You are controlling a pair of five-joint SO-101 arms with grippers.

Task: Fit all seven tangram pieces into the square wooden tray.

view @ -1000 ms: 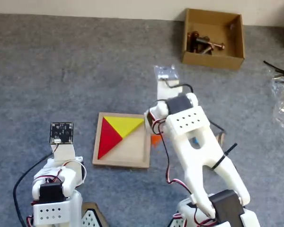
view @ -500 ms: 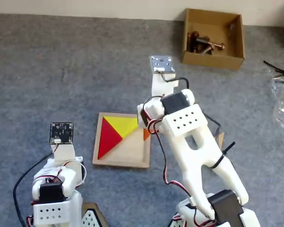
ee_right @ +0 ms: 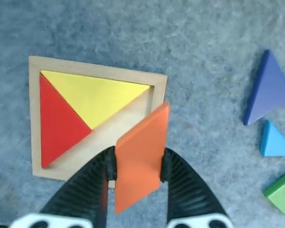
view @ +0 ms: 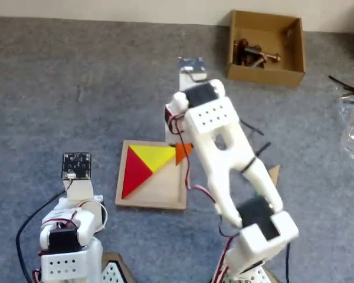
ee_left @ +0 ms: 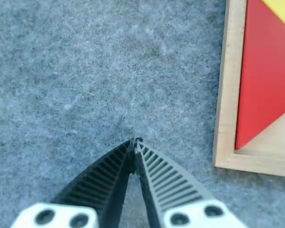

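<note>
My right claw [ee_right: 137, 160] is clenched on the orange piece [ee_right: 143, 137], one finger on each long side. It is a parallelogram. Its long axis runs out from between my fingers, away from the wrist and slightly slanted. Its far end overlaps the rim of the tray [ee_right: 97, 71] at the corner by the yellow triangle [ee_right: 95, 95] tip; whether it touches there I can't tell. In the high view the piece sits at the tray's right rim, far corner. The red triangle [ee_right: 59, 123] lies in the tray against the yellow. A dark blue triangle [ee_right: 270, 90], light blue triangle [ee_right: 274, 141] and green piece [ee_right: 281, 192] lie on the carpet [ee_right: 209, 38], well apart from the tray. My left claw [ee_left: 135, 142] is clenched, nothing in it, over carpet beside the tray rim.
</note>
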